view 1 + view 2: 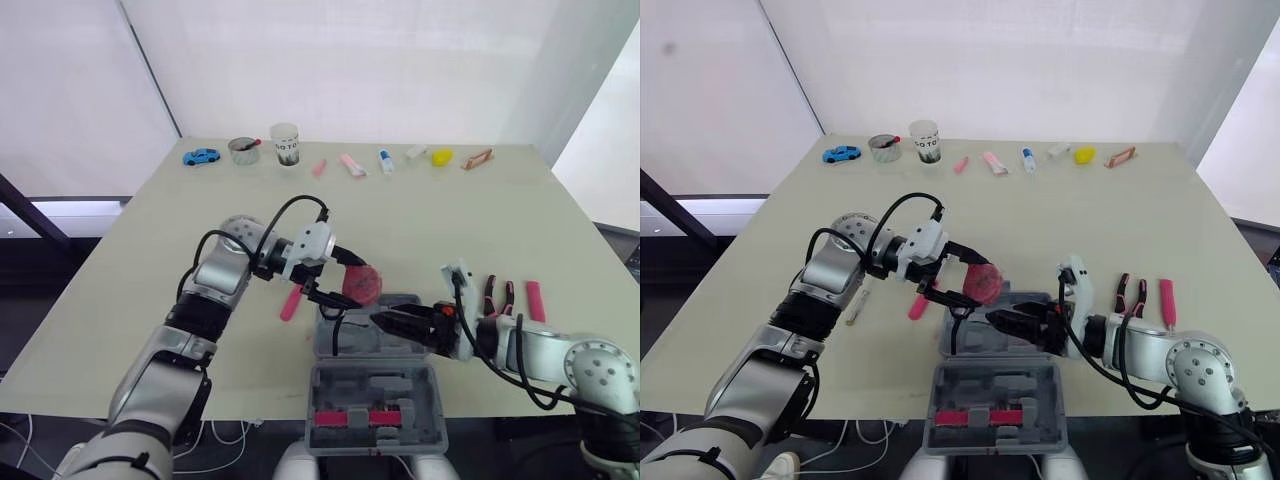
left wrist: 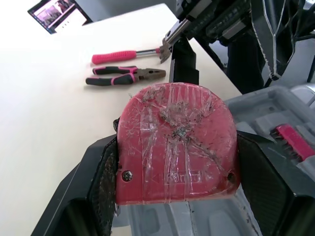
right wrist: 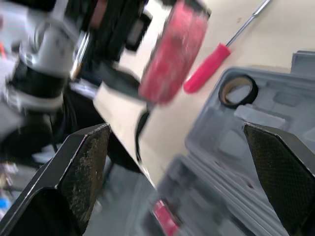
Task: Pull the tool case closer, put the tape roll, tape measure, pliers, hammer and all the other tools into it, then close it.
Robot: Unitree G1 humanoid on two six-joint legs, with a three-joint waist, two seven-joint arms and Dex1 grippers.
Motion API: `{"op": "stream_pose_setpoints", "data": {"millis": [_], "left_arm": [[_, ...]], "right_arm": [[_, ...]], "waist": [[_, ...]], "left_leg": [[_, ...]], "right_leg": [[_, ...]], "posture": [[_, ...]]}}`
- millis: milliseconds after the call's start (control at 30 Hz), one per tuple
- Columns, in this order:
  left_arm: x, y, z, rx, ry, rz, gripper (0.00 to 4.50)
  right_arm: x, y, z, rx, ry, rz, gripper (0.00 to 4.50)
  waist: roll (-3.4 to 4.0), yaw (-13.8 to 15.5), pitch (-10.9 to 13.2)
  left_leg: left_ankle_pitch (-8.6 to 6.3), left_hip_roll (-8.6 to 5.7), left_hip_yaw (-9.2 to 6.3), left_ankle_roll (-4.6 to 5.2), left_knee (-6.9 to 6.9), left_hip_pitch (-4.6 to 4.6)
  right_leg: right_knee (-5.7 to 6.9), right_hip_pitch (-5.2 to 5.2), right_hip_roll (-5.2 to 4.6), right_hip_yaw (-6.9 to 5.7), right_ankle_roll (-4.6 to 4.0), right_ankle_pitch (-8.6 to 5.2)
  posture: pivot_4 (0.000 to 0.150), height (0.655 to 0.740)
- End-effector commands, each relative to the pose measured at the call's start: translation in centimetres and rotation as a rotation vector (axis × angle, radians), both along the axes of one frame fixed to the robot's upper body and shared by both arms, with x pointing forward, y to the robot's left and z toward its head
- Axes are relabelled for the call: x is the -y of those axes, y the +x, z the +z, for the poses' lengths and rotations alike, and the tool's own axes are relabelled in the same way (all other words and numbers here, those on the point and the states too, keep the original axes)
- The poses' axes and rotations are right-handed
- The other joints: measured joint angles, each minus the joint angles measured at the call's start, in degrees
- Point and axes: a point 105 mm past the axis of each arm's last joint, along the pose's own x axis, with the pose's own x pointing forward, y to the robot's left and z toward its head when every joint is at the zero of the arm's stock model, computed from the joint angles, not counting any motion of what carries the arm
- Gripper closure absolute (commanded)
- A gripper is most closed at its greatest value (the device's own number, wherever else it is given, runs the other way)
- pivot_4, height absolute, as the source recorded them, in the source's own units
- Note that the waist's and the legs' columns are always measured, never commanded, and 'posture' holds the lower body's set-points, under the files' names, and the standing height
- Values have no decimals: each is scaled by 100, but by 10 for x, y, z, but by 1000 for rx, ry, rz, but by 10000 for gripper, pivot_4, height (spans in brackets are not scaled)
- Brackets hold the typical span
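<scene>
Tape measure (image 2: 177, 142) sits clamped in left jaws above open tool case (image 1: 340, 385); right jaws spread wide.

I have the left arm bent at the elbow, reaching in from the table's near left corner, with the left gripper (image 1: 348, 283) clamped on the tape measure (image 1: 365, 283), while the right arm lies low along the near edge, the right gripper (image 1: 388, 322) pointing left, fingers spread wide.
</scene>
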Motion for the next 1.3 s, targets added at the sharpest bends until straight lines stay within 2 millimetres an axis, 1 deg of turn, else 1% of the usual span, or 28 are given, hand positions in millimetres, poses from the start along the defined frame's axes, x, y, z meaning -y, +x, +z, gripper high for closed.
{"op": "stream_pose_setpoints", "data": {"millis": [33,67,100,133,167,300,367,733,800,833,900,967,1033,1200,1300], "left_arm": [[3,-4,5,43,25,-79,15590],[4,-3,4,45,25,-83,15590],[5,-3,4,46,25,-84,15590],[5,-3,3,46,24,-85,15590],[5,-3,2,48,24,-86,15590],[6,-4,1,52,15,-87,15590],[7,-3,1,57,8,-81,15590],[8,4,0,72,-23,-15,15590],[6,2,-3,49,1,-25,5254],[5,-1,-4,42,8,-43,1159],[5,-2,-2,30,-11,-39,439],[1,-1,-1,33,-17,-24,0],[-5,1,2,26,-34,-1,0],[-21,-4,7,-20,-66,20,0],[-32,-12,7,-47,-70,35,0]], "right_arm": [[-6,9,22,-60,120,-69,0],[-7,10,23,-80,126,-83,0],[-7,12,24,-99,129,-98,5432],[-7,13,24,-116,132,-110,8655],[-7,13,25,-129,135,-116,13234],[-10,12,22,-159,114,-119,33509],[-12,11,21,-177,110,-115,41659],[-18,11,18,-204,119,-118,41679],[-17,11,18,-205,122,-118,41679],[-16,11,18,-203,123,-117,41679],[-11,8,22,-183,157,-106,41679],[0,3,21,-162,158,-92,41679],[17,2,17,-158,144,-105,41680],[55,-2,11,-163,125,-126,41679],[90,-6,-1,-230,75,-161,41680]], "waist": [[0,-11,0],[0,-15,0],[0,-16,0],[0,-16,0],[0,-14,0],[0,-17,0],[0,-17,0],[0,-16,0],[0,-16,0],[0,-17,0],[0,-17,0],[0,4,0],[0,3,0],[0,-23,0],[1,-13,1]], "left_leg": [[0,0,0,0,0,0],[0,0,0,0,0,0],[0,0,0,0,0,0],[0,0,-1,0,0,0],[0,0,-1,1,0,-1],[0,0,0,1,0,-4],[0,1,-1,1,0,-4],[0,2,-2,2,-1,-4],[0,2,-2,2,-1,-4],[0,2,-2,2,-1,-3],[0,3,-2,2,-1,-4],[0,3,-2,2,-1,-4],[0,2,-2,2,-2,-8],[0,2,-1,2,-2,-6],[0,3,-2,2,-7,-2]], "right_leg": [[0,0,0,0,0,0],[0,0,0,0,0,0],[0,0,0,1,0,0],[0,0,0,0,0,0],[0,0,0,0,0,0],[-4,0,0,0,1,0],[-3,-1,0,0,0,0],[-4,-1,1,-1,0,0],[-4,-1,0,-1,0,0],[-3,-1,0,-1,0,0],[-3,-2,0,-1,0,0],[-4,-1,0,-1,0,0],[-7,-1,0,0,0,0],[-8,-1,0,3,0,0],[-5,-1,4,4,-1,-1]], "posture": [[1500,7400],[1500,7400],[1500,7400],[1500,7400],[1500,7400],[1500,7400],[1500,7400],[1500,7400],[1500,7400],[1500,7400],[1500,7400],[1500,7400],[1500,7400],[1500,7400],[1500,7400]]}}
